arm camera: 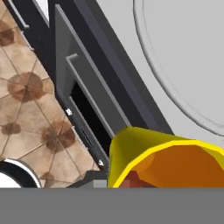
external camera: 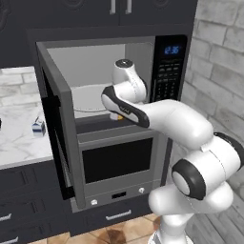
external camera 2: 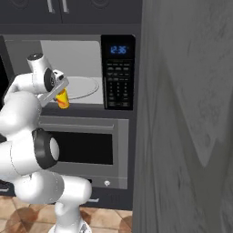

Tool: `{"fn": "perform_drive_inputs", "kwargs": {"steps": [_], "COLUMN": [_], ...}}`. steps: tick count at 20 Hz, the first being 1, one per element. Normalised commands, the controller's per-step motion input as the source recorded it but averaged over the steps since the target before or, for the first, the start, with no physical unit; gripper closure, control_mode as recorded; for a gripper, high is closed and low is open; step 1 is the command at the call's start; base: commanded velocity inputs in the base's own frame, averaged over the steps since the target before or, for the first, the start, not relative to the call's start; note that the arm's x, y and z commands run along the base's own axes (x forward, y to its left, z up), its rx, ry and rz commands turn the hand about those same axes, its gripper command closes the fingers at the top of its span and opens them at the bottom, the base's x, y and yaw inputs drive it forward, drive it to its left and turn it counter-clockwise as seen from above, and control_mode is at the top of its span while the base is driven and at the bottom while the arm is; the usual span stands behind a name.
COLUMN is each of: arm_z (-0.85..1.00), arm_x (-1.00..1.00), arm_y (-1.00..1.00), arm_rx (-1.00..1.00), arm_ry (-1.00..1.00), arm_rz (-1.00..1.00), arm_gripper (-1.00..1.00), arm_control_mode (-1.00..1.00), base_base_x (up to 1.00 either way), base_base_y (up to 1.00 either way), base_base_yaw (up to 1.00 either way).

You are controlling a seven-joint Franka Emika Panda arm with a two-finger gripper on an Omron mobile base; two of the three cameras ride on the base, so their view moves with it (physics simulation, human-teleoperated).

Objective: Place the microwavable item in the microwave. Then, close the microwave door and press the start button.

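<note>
Jaws clamped on the yellow cup, which I'm holding at the front lip of the microwave. I'd carry it level over the sill and onto the turntable; the microwave door stands wide to my left, with open room ahead.

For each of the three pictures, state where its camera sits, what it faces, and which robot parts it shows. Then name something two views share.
Left base view: behind the arm's left, facing the open microwave; arm at lower right.
Right base view: behind its right, facing the keypad; arm at left, claw shut on the yellow cup.
Hand view: on the hand, looking over the cup at the turntable.
Shared: both base views show the turntable.
</note>
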Motion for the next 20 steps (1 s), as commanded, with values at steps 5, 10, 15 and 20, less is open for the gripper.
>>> {"fn": "perform_drive_inputs", "kwargs": {"steps": [5,10,15,20], "arm_z": [-0.01,-0.01,0.0,0.0], "arm_x": [0.42,0.4,0.4,0.4], "arm_y": [0.09,0.07,0.09,0.09], "arm_rx": [0.0,0.0,0.0,0.0], "arm_ry": [-0.04,-0.01,-0.02,0.0], "arm_rz": [0.05,0.02,0.01,0.01], "arm_gripper": [1.0,1.0,1.0,1.0], "arm_control_mode": [-1.0,-1.0,-1.0,-1.0], "base_base_x": [0.0,0.0,0.0,0.0], "base_base_y": [0.0,0.0,0.0,0.0], "base_base_yaw": [0.0,0.0,0.0,0.0]}}
